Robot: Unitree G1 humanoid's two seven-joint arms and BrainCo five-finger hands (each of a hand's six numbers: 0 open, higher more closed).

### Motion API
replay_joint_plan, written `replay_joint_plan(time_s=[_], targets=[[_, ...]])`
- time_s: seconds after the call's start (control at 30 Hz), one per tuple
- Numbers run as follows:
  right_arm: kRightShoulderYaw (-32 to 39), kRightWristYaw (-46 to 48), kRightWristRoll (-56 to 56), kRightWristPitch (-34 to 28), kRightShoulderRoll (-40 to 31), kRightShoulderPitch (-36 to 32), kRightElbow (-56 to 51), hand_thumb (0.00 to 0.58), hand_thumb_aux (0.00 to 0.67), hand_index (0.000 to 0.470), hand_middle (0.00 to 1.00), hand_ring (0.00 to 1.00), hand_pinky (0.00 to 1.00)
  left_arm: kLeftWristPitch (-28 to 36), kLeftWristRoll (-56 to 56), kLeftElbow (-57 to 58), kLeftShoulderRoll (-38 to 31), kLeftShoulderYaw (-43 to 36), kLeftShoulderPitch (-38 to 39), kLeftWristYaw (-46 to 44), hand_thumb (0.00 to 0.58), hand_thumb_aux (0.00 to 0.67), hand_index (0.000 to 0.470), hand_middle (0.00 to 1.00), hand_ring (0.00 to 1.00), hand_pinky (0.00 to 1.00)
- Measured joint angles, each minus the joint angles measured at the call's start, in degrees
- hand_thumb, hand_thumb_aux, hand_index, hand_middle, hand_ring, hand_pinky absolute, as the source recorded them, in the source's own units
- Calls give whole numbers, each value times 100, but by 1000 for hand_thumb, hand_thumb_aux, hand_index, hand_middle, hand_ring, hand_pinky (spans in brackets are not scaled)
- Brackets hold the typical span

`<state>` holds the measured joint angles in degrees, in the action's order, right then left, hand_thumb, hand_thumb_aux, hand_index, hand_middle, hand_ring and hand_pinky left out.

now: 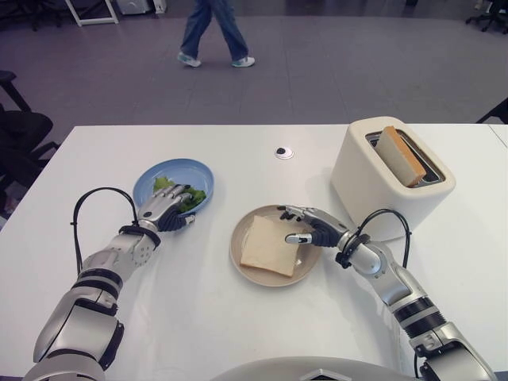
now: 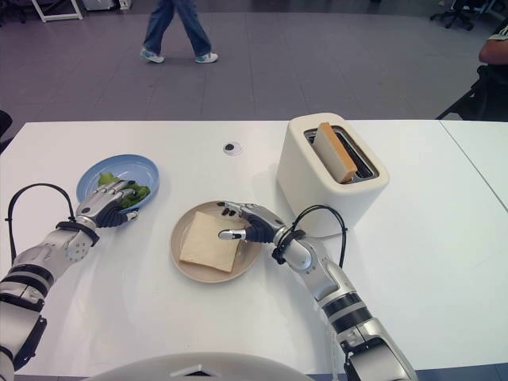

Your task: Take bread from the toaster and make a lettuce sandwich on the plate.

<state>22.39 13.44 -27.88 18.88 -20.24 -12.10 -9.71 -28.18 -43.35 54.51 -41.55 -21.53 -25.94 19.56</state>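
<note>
One slice of bread (image 1: pixel 267 245) lies flat on the tan plate (image 1: pixel 248 268) at the table's middle. My right hand (image 1: pixel 311 225) hovers over the plate's right rim, fingers spread, holding nothing. A second slice of bread (image 1: pixel 400 155) stands tilted in the slot of the cream toaster (image 1: pixel 387 181) at the right. Green lettuce (image 1: pixel 184 194) lies in the blue bowl (image 1: pixel 175 171) at the left. My left hand (image 1: pixel 166 210) rests at the bowl's near rim, fingers spread over the lettuce, holding nothing.
A small black-and-white disc (image 1: pixel 283 152) sits on the table behind the plate. Black cables loop beside both wrists. The table's far edge runs behind the toaster and bowl.
</note>
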Motion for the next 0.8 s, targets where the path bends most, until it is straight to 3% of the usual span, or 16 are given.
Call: replay_joint_plan(time_s=[0.1,0.2,0.37,0.4,0.43,0.47,0.53,0.57,0.8], targets=[[-44,-1,29,-2,7,1,65,0,0,0,0,0,0,-183,151,-24,-28,5,40,-34,491,407,286,0,0,0],[-53,-1,43,-4,9,6,73,0,0,0,0,0,0,-511,357,-197,-38,21,162,-186,464,370,260,0,0,0],[-64,2,50,-4,1,13,81,0,0,0,0,0,0,-1040,788,-671,-116,122,546,-765,371,268,188,0,0,0],[-73,4,54,-4,-3,13,85,0,0,0,0,0,0,-1145,877,-773,-168,136,650,-911,331,231,162,0,0,0],[-88,8,56,-5,-5,16,92,0,0,0,0,0,0,-1226,971,-903,-246,162,763,-1053,337,236,166,0,0,0],[-100,12,61,-5,-8,22,112,0,0,0,0,0,0,-1274,1041,-994,-304,188,836,-1168,288,194,136,0,0,0],[-132,29,87,-4,-12,38,143,0,0,0,0,0,0,-1352,1148,-1219,-442,239,1003,-1381,62,37,26,0,0,0],[-145,38,88,-4,-16,45,145,0,0,0,0,0,0,-1367,1230,-1336,-477,280,1096,-1475,0,0,0,0,0,0],[-165,71,91,1,-20,47,147,0,0,0,0,0,0,-1447,1428,-1605,-541,585,1396,-1736,0,0,0,0,0,0]])
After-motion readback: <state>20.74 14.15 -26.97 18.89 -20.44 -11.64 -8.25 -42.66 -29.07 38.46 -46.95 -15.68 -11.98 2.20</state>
